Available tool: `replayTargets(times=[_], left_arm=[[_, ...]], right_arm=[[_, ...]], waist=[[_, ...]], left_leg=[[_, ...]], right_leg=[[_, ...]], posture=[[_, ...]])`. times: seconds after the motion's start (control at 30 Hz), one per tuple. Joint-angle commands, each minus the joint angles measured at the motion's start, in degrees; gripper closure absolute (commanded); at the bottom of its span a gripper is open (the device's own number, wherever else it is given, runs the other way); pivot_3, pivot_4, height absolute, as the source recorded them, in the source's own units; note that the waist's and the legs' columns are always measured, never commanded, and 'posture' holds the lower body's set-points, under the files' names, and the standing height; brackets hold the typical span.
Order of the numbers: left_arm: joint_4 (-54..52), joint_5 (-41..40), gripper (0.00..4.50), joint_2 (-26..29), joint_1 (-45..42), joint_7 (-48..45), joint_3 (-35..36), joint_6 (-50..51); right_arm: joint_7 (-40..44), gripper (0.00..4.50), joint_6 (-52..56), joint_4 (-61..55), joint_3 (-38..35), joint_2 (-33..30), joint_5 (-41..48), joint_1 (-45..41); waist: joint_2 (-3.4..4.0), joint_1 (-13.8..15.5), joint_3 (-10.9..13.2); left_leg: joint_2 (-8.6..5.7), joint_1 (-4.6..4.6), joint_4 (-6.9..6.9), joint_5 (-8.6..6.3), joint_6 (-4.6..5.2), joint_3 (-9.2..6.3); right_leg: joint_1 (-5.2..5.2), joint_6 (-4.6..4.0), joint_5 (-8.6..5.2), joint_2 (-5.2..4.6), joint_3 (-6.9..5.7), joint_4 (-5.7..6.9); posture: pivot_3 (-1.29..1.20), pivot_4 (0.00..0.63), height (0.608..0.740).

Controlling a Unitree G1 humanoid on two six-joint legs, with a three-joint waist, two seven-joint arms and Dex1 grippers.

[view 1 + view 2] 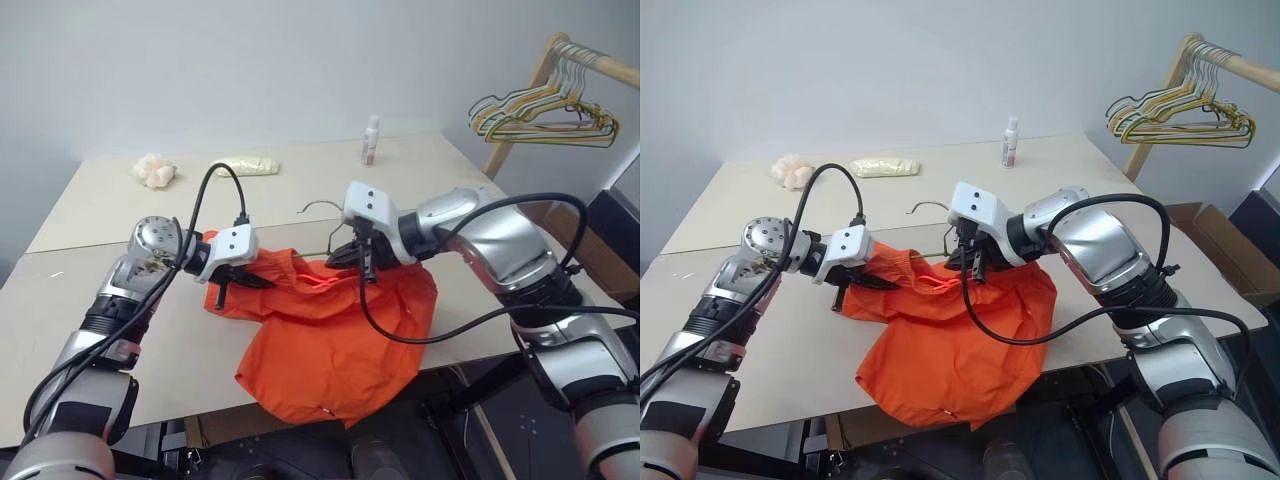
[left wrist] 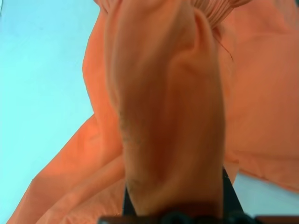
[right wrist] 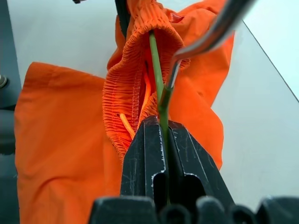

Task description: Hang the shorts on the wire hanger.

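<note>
The shorts (image 1: 335, 335) lay on the table (image 1: 100, 230), their leg hanging past its six-o'clock edge. The left gripper (image 1: 240, 280) was clenched on the waistband; the right gripper (image 3: 164, 135), at three o'clock, pinched the wire hanger (image 3: 156, 60). Thin, limp fabric would likely sag; the gathered elastic appeared the firmest hold.

A plain pale grey-white wall (image 1: 250, 60) runs behind 2 light beige tabletops (image 1: 300, 170) set edge to edge, a thin seam between them. At the far right a wooden rail (image 1: 590, 58) on a slanted post carries a bunch of thin hangers (image 1: 545, 115) in yellow, green and pink. A brown cardboard box (image 1: 1230, 255) sits on the dark floor (image 1: 500, 430) beyond the table's right edge. The light is soft and even.
</note>
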Motion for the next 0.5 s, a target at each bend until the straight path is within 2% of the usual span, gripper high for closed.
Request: replayTargets(times=[0.03,0.17,0.4,0.5], left_arm=[[-2.61,-5.12,3.67,1.15,-2.34,-3.46,3.71,2.81],[-1.08,-6.47,2.39,3.12,-3.88,-5.0,5.77,2.93],[4.02,-3.36,0.09,6.16,-3.24,-4.65,6.12,-2.94],[6.33,-0.88,0.03,5.68,-1.93,-1.37,5.58,-6.65]], right_arm=[[0.87,4.5,-1.77,0.39,-1.85,-0.97,-1.29,-1.28],[2.2,4.5,-2.44,0.63,-2.64,-1.95,-1.5,-1.07],[4.01,4.5,-2.59,-0.32,-4.0,-3.7,-1.13,-0.61],[4.49,4.5,-2.36,-0.52,-4.71,-4.1,-0.92,-0.65]], waist=[[0.0,-0.01,0.0],[0.0,0.02,0.0],[0.0,0.02,0.0],[0.0,0.07,0.0]], left_leg=[[0.0,-0.01,0.0,0.0,0.0,0.0],[0.0,0.0,0.0,0.0,0.0,0.0],[0.01,0.04,-0.01,0.0,0.0,0.0],[0.01,0.04,-0.02,0.0,0.0,0.0]], right_leg=[[0.0,0.0,0.0,0.0,0.0,0.0],[0.0,0.0,0.0,0.01,0.0,0.0],[0.02,0.0,0.0,0.02,-0.01,0.01],[0.02,0.0,0.0,0.01,-0.01,0.0]], posture=[[-0.21,0.0,0.74],[-0.2,0.0,0.74],[-0.2,0.0,0.74],[-0.21,0.0,0.74]])
